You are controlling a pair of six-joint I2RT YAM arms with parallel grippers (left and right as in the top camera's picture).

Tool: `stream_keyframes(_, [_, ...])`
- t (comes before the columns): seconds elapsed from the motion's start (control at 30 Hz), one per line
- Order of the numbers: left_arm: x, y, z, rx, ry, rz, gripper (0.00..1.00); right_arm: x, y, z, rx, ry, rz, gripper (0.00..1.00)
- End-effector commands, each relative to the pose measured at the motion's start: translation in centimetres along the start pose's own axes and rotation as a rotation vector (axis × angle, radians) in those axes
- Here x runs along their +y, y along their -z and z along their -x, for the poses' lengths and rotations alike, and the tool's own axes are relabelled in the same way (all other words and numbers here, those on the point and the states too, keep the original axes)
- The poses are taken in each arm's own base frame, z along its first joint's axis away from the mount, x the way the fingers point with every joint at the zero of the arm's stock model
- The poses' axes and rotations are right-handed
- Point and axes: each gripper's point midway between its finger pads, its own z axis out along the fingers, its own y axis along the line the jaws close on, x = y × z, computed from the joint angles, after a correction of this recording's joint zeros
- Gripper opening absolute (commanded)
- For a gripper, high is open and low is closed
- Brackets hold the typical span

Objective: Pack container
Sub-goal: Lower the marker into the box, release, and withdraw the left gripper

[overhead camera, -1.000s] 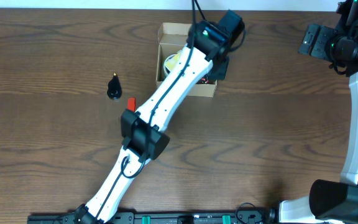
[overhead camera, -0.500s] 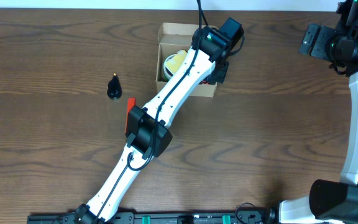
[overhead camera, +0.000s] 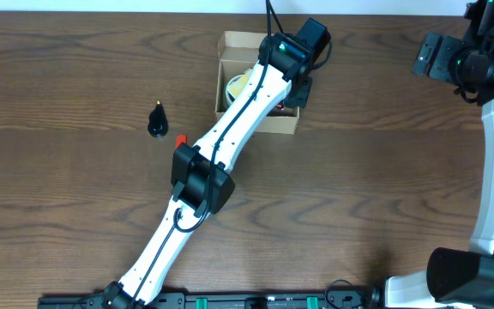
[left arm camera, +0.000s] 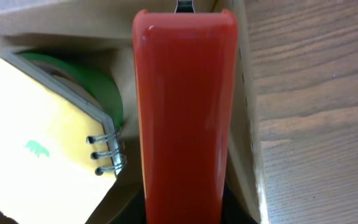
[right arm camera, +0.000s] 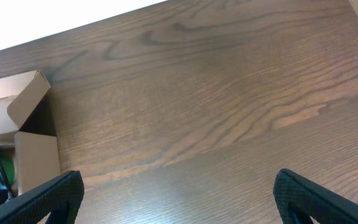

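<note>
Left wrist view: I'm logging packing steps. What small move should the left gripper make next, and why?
Probably ease the left gripper down and open it: the red item it seems to hold already sits inside the container, beside the yellow notepad and green roll.

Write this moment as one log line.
left gripper: holding red oblong item in cardboard box | box contents: green tape roll, yellow spiral notepad | right gripper: open, over table
</note>
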Motion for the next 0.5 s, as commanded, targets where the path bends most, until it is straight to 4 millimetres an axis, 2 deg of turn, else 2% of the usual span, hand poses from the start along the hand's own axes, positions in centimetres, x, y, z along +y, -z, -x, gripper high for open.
stream_keyframes(0.0, [0.4,-0.9,-0.2,0.013,0.029,0.018,0.13,-0.5,-0.4,-0.2,0.011,-0.007,-0.016,0.99])
stream_keyframes(0.27, [0.5,-2.6,-1.7,0.078,0.033,0.02,0.18,-0.5,-0.4,-0.2,0.011,-0.007,-0.016,0.99])
stream_keyframes(0.3, [0.5,-2.6,-1.7,0.078,0.033,0.02,0.22,-0.5,-0.4,-0.2,0.011,-0.007,-0.016,0.99])
stream_keyframes(0.4, [0.5,-2.6,-1.6,0.073,0.034,0.019,0.45,-0.5,-0.4,-0.2,0.011,-0.007,-0.016,0.99])
stream_keyframes(0.47, [0.6,-2.6,-1.6,0.074,0.035,0.018,0.54,-0.5,-0.4,-0.2,0.011,-0.007,-0.016,0.99])
